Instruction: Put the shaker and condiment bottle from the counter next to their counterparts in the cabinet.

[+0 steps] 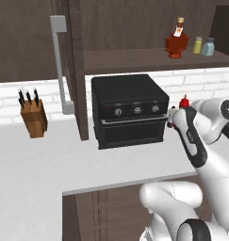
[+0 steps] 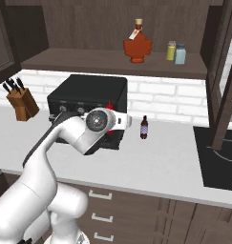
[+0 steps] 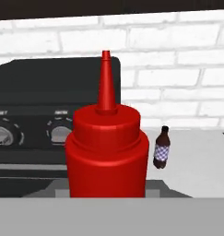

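Your hand [image 1: 178,115] is pinched on the condiment bottle [image 3: 107,154], held upright just in front of the toaster oven [image 1: 129,110], above the desk [image 2: 160,162]. The shaker [image 2: 180,54] already stands on the cabinet [image 2: 112,62] shelf beside the yellow-green shaker [image 2: 171,50]. For the lift, I'd keep the nozzle vertical, clear the shelf edge, and set it down near the squat red-brown bottle [image 2: 137,45]. The fingertips show at both sides of the bottle; its base is cut off. A small dark bottle [image 2: 144,127] stands on the desk to the right.

Both base views face the toaster oven [image 1: 129,110]; hand view looks close.
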Available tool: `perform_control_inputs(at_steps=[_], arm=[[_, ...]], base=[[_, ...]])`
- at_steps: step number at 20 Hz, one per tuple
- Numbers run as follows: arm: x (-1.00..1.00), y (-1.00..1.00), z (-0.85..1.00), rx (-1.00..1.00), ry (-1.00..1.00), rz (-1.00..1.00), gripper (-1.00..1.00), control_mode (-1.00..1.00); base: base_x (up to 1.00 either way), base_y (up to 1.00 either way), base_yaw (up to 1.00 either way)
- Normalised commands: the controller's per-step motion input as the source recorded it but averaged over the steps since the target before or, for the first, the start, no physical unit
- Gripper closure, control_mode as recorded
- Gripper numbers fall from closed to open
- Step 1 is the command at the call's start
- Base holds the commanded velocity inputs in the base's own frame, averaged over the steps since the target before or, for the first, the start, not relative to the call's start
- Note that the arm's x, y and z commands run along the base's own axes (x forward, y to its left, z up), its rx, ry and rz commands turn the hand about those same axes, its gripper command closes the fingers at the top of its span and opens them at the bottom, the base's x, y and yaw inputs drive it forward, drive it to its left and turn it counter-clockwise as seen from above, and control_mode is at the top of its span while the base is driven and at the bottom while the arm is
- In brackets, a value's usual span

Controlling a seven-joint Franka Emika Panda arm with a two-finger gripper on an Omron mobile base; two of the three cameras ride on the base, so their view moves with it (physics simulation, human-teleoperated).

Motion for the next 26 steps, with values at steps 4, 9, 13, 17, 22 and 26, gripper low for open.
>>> perform_control_inputs(at_steps=[4,9,13,17,22,26], arm=[[0.0,-0.02,0.71,0.0,0.0,-0.28,1.0,-1.0],[-0.03,0.0,0.66,0.0,-0.01,-0.27,1.0,-1.0],[-0.3,-0.03,0.61,0.0,-0.06,-0.26,1.0,-1.0],[-0.34,-0.02,0.64,0.0,-0.04,-0.25,1.0,-1.0],[-0.12,0.0,0.61,-0.01,-0.02,-0.22,1.0,-1.0],[-0.1,0.0,0.68,-0.02,-0.08,-0.2,1.0,-1.0]], base=[[0.0,0.0,0.0],[0.0,0.0,0.0],[0.0,0.0,0.0],[0.0,0.0,0.0],[0.0,0.0,0.0],[0.0,0.0,0.0]])
